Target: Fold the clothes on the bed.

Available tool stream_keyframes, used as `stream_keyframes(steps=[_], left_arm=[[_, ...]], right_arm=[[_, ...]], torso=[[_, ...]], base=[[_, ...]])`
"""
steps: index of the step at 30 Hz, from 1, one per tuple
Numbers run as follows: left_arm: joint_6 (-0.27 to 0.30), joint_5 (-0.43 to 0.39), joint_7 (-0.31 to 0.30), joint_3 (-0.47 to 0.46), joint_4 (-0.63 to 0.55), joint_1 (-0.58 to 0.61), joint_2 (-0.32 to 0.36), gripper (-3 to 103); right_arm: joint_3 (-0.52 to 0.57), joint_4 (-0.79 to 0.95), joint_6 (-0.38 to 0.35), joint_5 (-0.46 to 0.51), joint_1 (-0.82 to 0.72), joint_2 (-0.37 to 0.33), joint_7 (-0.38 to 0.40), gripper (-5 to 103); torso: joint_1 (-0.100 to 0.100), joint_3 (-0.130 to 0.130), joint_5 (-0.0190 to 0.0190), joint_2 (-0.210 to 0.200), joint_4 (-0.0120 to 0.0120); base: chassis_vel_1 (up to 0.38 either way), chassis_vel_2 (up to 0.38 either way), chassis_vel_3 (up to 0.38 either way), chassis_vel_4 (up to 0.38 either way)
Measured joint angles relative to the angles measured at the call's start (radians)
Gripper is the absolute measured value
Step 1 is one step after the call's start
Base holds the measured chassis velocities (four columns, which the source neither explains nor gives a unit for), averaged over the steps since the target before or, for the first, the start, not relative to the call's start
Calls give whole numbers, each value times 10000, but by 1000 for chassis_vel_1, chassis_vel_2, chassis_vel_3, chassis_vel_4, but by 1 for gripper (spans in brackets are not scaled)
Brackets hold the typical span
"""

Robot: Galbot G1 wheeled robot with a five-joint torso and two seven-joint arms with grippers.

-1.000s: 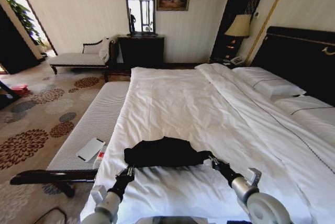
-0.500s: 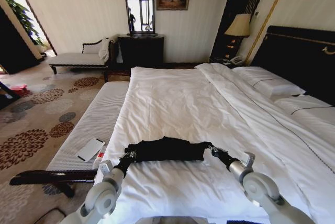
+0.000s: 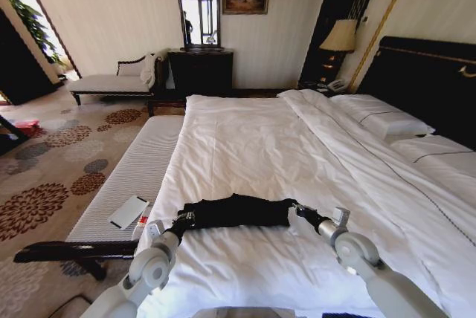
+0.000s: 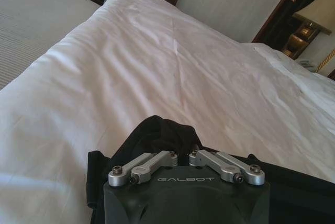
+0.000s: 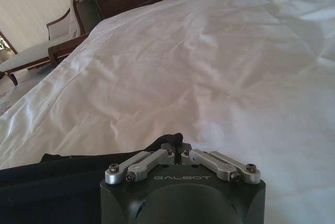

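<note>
Shirt: our black T-shirt (image 3: 234,212) lies sideways across the bed (image 3: 297,147).
Claws: our left gripper (image 3: 183,221) and right gripper (image 3: 297,210) pinch opposite ends.

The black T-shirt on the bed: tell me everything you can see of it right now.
The black T-shirt is soft, dark fabric gathered into a long, narrow folded band lying crosswise on the white duvet near the bed's foot. No lettering shows. The left hand is shut on one end and the right hand on the other, both low at the duvet. Fabric bunches up between the left hand's fingers.
</note>
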Motion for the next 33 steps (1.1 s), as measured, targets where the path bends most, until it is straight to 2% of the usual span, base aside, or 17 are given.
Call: stream_keyframes(steps=[2, 4, 6, 7, 8, 10, 12, 14, 16, 18, 19, 21, 23, 26, 28, 30, 33], left_arm=[[17, -45, -30, 43, 57, -117, -37, 4], [72, -208, -150, 96, 115, -266, -89, 3], [137, -275, -178, 131, 119, -288, -95, 11], [137, -275, -178, 131, 119, -288, -95, 11], [150, -283, -179, 134, 119, -288, -95, 16], [168, -291, -177, 135, 118, -289, -99, 16], [236, -311, -172, 125, 102, -309, -154, 32], [316, -293, -235, 124, 110, -370, -212, 38], [349, -248, -266, 126, 127, -395, -232, 43], [441, -4, -423, 168, 193, -481, -285, 54], [441, -4, -423, 168, 193, -481, -285, 54], [519, 201, -551, 181, 201, -542, -301, 65], [523, 357, -584, 177, 214, -564, -301, 70], [450, 797, -575, 84, 170, -580, -246, 81], [420, 847, -565, 51, 126, -580, -231, 86], [294, 1028, -538, -96, -50, -560, -150, 97], [204, 1256, -464, -217, -191, -508, -47, 99]], right_arm=[[-12, -13, 5, 3, 16, 3, 0, -1], [-45, -59, 42, -2, 65, 15, 14, 9], [-126, -130, 98, -3, 154, 30, -34, 20], [-126, -130, 98, -3, 154, 30, -34, 20], [-151, -150, 114, -4, 183, 31, -58, 20], [-199, -180, 135, -3, 247, 31, -110, 25], [-267, -193, 158, 0, 350, 31, -141, 37], [-272, -188, 168, -40, 355, 27, -153, 47], [-253, -161, 174, -69, 328, 27, -164, 47], [-78, -22, 203, -190, 113, 61, -235, 63], [-78, -22, 203, -190, 113, 61, -235, 63], [68, 67, 263, -360, -113, 115, -346, 74], [113, 80, 294, -426, -183, 135, -396, 74], [214, 139, 351, -515, -310, 193, -467, 90], [225, 155, 359, -536, -326, 201, -482, 90], [258, 189, 400, -634, -354, 227, -533, 99], [296, 233, 417, -658, -384, 228, -538, 100]], torso=[[0, 0, 0, 0, 0], [0, 0, 0, 0, -1], [-1, 0, 1, 0, 1], [-1, 0, 1, 0, 1], [-2, 0, 1, 0, 2], [-2, 0, 1, 1, 2], [-2, -1, 0, 0, 4], [-2, 0, 1, 0, 4], [-1, 0, 1, 0, 3], [-1, 0, 0, 0, 2], [-1, 0, 0, 0, 2], [-2, -1, 0, 1, 1], [-2, -1, 0, 1, 0], [-2, 0, 1, 0, 1], [-1, -1, 0, 0, 2], [-2, -1, 0, 0, 2], [-1, -1, 0, 1, 3]], base=[[0, 0, 0, 0], [0, 0, 0, 0], [0, 0, 0, 0], [0, 0, 0, 0], [0, 0, 0, 0], [0, 0, 0, 0], [0, 0, 0, 0], [0, 0, 0, 0], [0, 0, 0, 0], [0, 0, 0, 0], [0, 0, 0, 0], [0, 0, 0, 0], [0, 0, 0, 0], [0, 0, 0, 0], [0, 0, 0, 0], [0, 0, 0, 0], [0, 0, 0, 0]])
